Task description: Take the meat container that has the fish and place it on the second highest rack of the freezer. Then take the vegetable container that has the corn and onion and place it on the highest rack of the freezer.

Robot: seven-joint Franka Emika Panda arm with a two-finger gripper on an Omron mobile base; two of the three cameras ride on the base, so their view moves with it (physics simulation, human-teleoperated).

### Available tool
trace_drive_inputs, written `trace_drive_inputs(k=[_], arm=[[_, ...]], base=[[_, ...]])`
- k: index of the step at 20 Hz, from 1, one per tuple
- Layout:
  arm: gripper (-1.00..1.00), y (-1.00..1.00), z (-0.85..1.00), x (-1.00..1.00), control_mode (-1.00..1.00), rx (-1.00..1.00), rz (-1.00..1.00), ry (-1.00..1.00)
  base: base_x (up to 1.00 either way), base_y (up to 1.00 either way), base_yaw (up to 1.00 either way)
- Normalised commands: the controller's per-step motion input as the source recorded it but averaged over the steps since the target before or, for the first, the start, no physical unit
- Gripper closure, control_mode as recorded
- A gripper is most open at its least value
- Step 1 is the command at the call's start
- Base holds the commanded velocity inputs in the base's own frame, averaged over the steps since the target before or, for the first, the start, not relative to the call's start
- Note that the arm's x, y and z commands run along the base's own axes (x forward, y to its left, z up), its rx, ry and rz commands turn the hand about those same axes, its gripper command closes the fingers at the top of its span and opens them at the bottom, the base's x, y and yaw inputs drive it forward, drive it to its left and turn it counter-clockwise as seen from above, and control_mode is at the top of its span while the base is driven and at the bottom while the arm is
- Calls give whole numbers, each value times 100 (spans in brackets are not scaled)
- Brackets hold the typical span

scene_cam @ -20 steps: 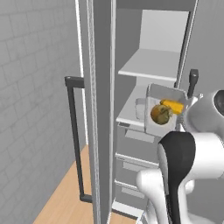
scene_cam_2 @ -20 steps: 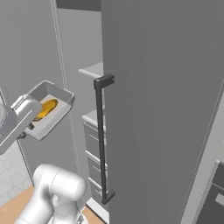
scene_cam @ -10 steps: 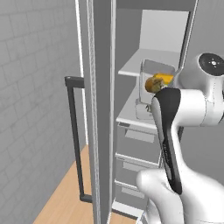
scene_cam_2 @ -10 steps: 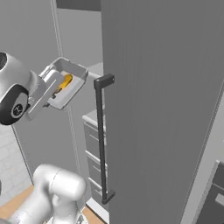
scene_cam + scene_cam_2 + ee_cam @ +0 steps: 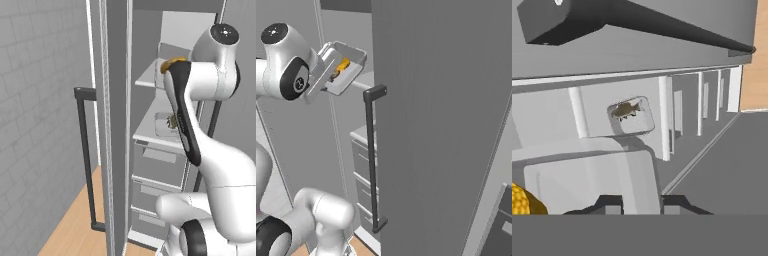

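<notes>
My gripper (image 5: 642,202) is shut on the rim of the pale vegetable container (image 5: 345,68), which hangs tilted at the height of the highest rack (image 5: 150,80) of the open freezer (image 5: 117,125). The yellow corn (image 5: 343,65) lies in it; its tip also shows past my arm (image 5: 172,62). I cannot make out the onion. The meat container (image 5: 631,116) with the fish (image 5: 627,109) rests on the second highest rack (image 5: 147,134), below the held container.
The freezer's open doors flank me, each with a dark vertical bar handle (image 5: 85,150) (image 5: 371,160). Grey drawer fronts (image 5: 155,175) sit under the shelves. A tiled wall (image 5: 35,100) stands at the left, over wooden floor (image 5: 75,230).
The arm has lifted the vegetable container from about the second shelf's height up to the top shelf's level and in toward the freezer. The grip has not changed.
</notes>
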Motion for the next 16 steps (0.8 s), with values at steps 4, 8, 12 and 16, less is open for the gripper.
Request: trace_drive_inputs(k=[4,8,12,16], arm=[[100,-54,0,63,-100,-10,0,0],[100,-54,-27,34,-100,-7,0,0],[100,-1,-31,60,-100,-9,0,-10],[100,0,0,74,-100,-2,0,2]], base=[[0,0,0],[0,0,0],[0,0,0],[0,0,0]])
